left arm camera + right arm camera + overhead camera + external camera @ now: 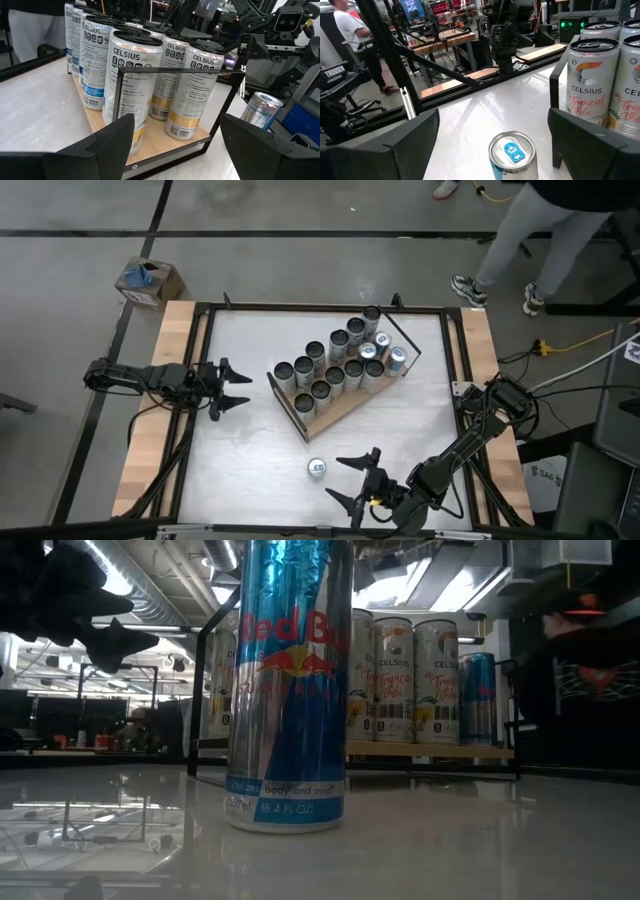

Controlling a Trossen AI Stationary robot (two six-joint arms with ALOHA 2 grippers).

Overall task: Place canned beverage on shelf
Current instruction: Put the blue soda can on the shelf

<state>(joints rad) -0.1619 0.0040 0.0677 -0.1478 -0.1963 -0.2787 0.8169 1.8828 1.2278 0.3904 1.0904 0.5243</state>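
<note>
High view: shelf (335, 408) lies diagonal at table centre, loaded w/ upright cans. One blue-silver can (317, 469) stands alone on the table, well apart from shelf. Right gripper (352, 479) just beside it, fingers spread, empty. Left gripper (232, 388) near shelf's end, fingers spread, empty.
Low view: can upright in foreground, shelf behind.
Left wrist view: shelf end close ahead.
Right wrist view: can top between spread fingers, no contact.
</note>
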